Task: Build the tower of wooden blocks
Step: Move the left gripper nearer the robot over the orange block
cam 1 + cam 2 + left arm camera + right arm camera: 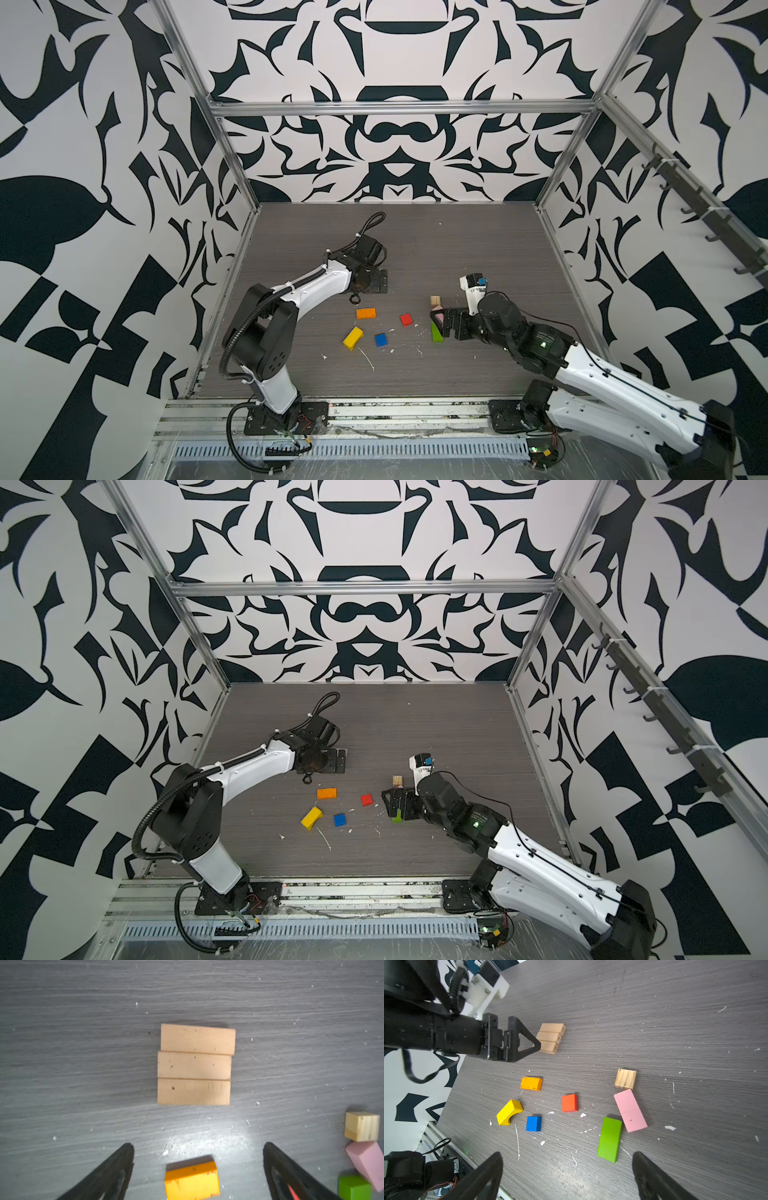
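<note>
Nearest in both top views, a slotted metal rail (353, 449) runs along the front edge of the dark grey table (478, 249), with both arm bases just behind it. The left gripper (371, 281) hangs pointing down, left of the middle. The right gripper (441, 323) is held well above the pink block (439, 318) and green block (436, 333), and the tan cube (435, 300) is just behind them. Between the arms lie the orange block (365, 313), yellow block (353, 338), blue block (381, 339) and red block (406, 319), each apart from the others. The far right of the table is bare up to the patterned wall (399, 166).

Left wrist view: the left gripper's black fingers are spread wide and hold nothing. Ahead of them three tan planks (194, 1065) lie flat with their long sides touching. The orange block sits on the table between the fingers.

Right wrist view: the right gripper's fingers are spread wide and empty, near the green block. The plank ends read 29, 58 and 31. One left finger reaches just beside the planks. The yellow block has an arched notch. The pink block lies just beside the cube. Every block lies on the table in a single layer.
</note>
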Controlling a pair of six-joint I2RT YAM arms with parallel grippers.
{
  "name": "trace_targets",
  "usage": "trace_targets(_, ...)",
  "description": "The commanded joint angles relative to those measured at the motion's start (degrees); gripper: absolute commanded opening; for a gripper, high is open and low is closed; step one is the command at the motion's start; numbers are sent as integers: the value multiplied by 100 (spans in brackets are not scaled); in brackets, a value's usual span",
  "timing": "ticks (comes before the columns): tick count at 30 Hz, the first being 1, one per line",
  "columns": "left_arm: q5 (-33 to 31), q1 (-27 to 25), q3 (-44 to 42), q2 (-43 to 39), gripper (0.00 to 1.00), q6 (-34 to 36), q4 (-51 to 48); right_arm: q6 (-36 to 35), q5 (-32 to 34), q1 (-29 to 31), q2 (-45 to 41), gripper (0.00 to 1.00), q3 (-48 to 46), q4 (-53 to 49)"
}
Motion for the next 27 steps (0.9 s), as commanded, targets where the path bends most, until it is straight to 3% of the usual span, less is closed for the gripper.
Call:
trace_targets(1,177,5,-234,-210,99,85,-235,21,-1,22,-19,100,94,209)
trace_targets(13,748,-23,-1170,-870,100,-199,127,58,-15,24,19,99,-81,439)
trace_targets(27,1254,-32,-1542,-504,99,-590,671,118,20,22,-164,99,-186,410)
